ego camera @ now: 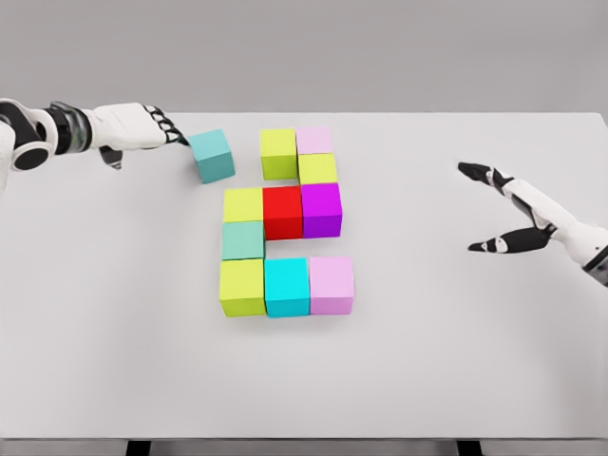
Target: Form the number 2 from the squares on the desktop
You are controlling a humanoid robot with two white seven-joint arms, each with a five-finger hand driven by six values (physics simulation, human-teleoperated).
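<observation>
i'm nudging the last cube in with the left hand [142, 126]

fingers are curling against the teal cube [212, 156], not wrapping it; it's sitting just right of the hand, yawed, no long axis, a gap left of the yellow-green top cube [278, 153]. right hand [508, 211] is hovering open, well away.

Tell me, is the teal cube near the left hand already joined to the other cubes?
No, the teal cube sits apart, with bare table between it and the yellow-green cube.
</observation>
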